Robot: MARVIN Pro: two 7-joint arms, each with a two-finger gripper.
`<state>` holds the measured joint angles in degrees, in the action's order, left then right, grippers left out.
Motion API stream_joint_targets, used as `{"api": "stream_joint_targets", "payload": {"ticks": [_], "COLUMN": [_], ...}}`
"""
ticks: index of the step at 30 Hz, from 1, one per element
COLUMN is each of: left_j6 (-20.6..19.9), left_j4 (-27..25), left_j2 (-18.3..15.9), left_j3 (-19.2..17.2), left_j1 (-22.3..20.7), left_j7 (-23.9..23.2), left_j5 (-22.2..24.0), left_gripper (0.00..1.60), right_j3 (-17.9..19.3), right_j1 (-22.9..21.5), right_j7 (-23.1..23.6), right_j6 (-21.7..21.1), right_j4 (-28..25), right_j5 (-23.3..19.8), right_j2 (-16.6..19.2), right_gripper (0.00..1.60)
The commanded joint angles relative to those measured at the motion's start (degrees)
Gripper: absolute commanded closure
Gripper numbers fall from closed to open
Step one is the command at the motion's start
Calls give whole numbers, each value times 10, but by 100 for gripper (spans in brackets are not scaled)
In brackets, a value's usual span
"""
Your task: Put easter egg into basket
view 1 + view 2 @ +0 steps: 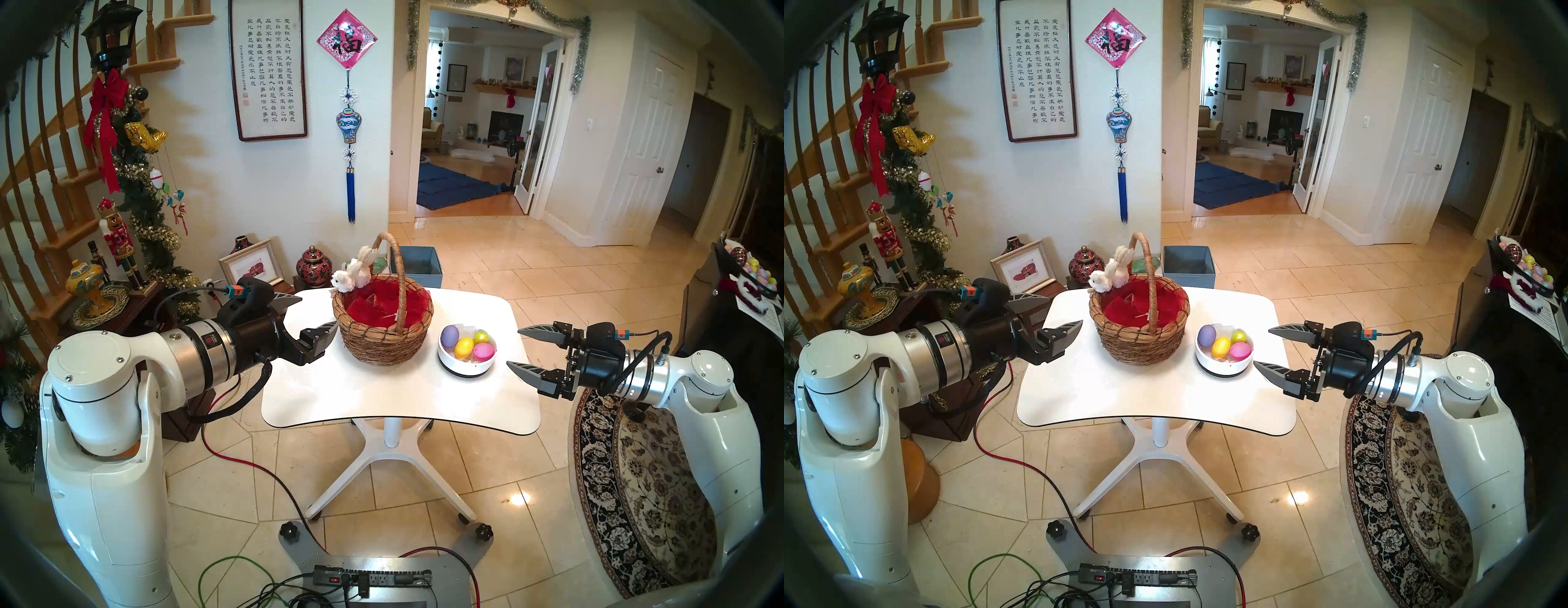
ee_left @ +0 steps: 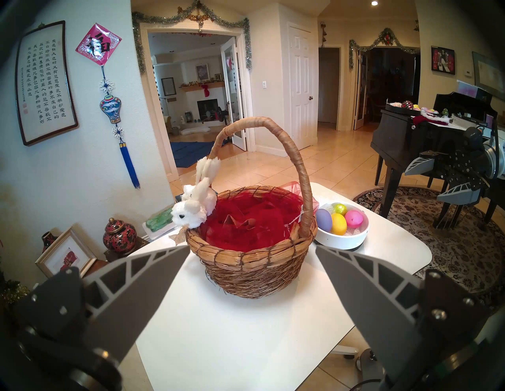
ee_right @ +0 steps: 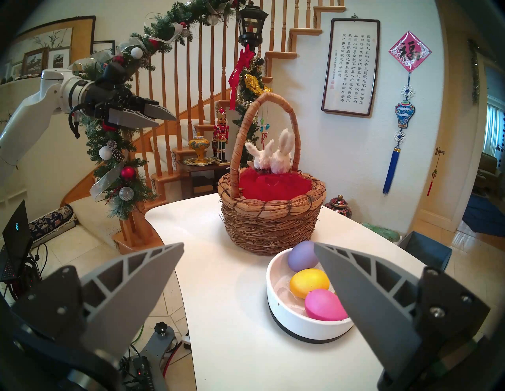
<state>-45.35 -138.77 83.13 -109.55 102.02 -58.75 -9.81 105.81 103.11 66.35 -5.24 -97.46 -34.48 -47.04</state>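
Note:
The brown wicker basket (image 1: 382, 342) with a tall handle, red lining and two white plush bunnies (image 1: 350, 276) on its rim stands at the back middle of the white table (image 1: 382, 403). To its right a small white bowl (image 1: 466, 368) holds several easter eggs: purple (image 1: 449, 335), yellow (image 1: 463, 347), pink (image 1: 483, 351) and shiny green (image 1: 480, 336). My left gripper (image 1: 319, 313) is open and empty, just left of the basket. My right gripper (image 1: 513, 347) is open and empty, just right of the bowl. In the right wrist view one finger hides part of the eggs (image 3: 308, 282).
A blue square box (image 1: 418, 263) stands on the floor behind the table. A dark side table with vases and a picture frame (image 1: 252, 263) is at the left. A black piano (image 2: 404, 136) and a patterned rug (image 1: 636, 488) are at the right.

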Motion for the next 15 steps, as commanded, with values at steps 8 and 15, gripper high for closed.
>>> {"api": "stream_joint_targets", "payload": {"ticks": [8, 15], "left_j6": [0, 0], "left_j4": [-2, -2], "left_j2": [0, 0], "left_j3": [1, 1], "left_j1": [-1, -1], "left_j7": [0, 0], "left_j5": [0, 0], "left_gripper": [0, 0], "right_j3": [1, 1], "right_j1": [0, 0], "right_j7": [-1, -1], "right_j6": [0, 0], "right_j4": [-1, -1], "right_j5": [0, 0], "right_j2": [0, 0], "right_gripper": [0, 0]}}
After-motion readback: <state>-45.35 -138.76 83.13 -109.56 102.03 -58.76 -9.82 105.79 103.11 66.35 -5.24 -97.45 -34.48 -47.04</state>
